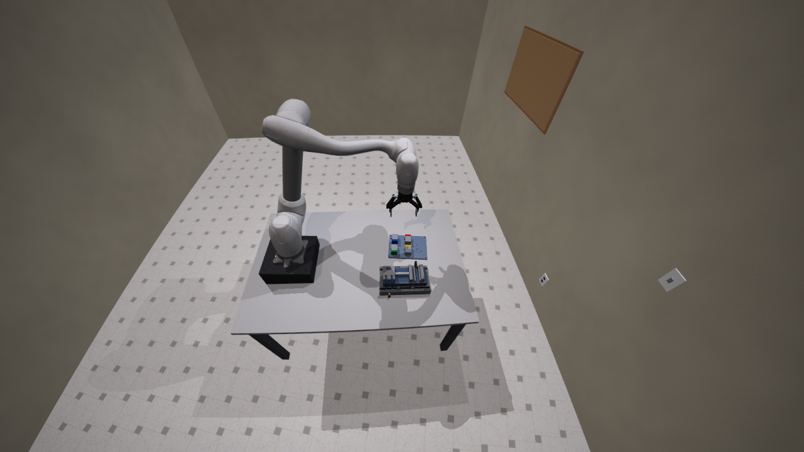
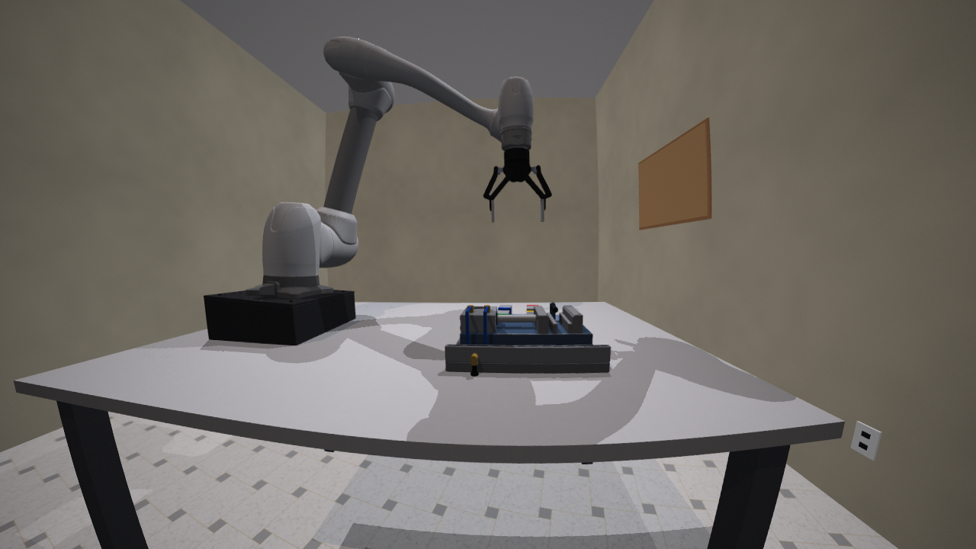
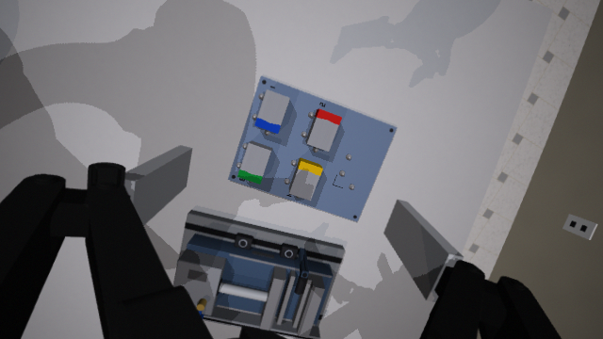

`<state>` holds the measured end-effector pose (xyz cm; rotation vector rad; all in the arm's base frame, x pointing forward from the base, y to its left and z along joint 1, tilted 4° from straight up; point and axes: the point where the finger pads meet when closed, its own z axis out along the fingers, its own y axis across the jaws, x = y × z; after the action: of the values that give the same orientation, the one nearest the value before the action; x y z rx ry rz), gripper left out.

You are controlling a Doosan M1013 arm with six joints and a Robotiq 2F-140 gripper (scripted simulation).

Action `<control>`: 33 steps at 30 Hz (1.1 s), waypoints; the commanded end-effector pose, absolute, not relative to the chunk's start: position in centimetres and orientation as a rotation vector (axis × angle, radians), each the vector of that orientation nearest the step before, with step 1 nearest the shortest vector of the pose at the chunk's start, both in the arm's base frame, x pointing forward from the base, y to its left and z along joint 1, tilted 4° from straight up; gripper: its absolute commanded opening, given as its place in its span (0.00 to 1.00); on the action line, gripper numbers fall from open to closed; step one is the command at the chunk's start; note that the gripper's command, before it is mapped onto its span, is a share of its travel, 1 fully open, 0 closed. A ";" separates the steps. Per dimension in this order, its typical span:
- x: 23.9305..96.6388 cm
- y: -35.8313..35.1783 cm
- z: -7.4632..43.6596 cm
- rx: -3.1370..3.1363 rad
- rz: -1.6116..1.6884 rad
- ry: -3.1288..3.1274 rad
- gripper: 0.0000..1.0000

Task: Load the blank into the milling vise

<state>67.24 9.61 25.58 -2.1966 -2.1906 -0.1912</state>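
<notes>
Overhead, the open jaws (image 1: 404, 213) (image 2: 518, 219) (image 3: 292, 221) point downward, high above the table (image 1: 348, 314) (image 2: 306, 402) (image 3: 212, 71).

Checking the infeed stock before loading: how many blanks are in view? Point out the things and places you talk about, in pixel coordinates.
4, all on the infeed plate (image 1: 421, 240) (image 3: 372, 141): blue-ended and green-ended ones along one edge, red-ended and yellow-ended ones nearer its middle. No others show.

From my station I see four grey blanks with one painted end each: green (image 3: 255, 161), blue (image 3: 272, 111), red (image 3: 324, 130) and yellow (image 3: 306, 179). Their plate (image 1: 418, 247) (image 3: 369, 141) is slate blue, the bench (image 1: 292, 314) (image 2: 306, 396) (image 3: 301, 38) pale grey. I see white floor tiles (image 1: 269, 393) (image 2: 245, 491) dotted with small grey squares, and my tool (image 1: 404, 213) (image 2: 518, 220) (image 3: 293, 193) is black with grey fingertips.
</notes>
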 end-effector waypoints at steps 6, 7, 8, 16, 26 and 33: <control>67.3 9.6 25.6 -2.297 -0.126 -2.146 1.00; 67.3 9.6 25.6 -2.306 -0.120 -2.142 1.00; 67.3 9.6 25.6 -2.315 -0.114 -2.137 1.00; 67.4 9.5 25.6 -2.234 -0.167 -2.175 1.00; 67.4 9.5 25.6 -2.325 -0.108 -2.133 1.00; 67.4 9.4 25.6 -2.235 -0.167 -2.174 1.00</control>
<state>67.44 9.35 25.61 -2.1998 -2.1895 -0.1889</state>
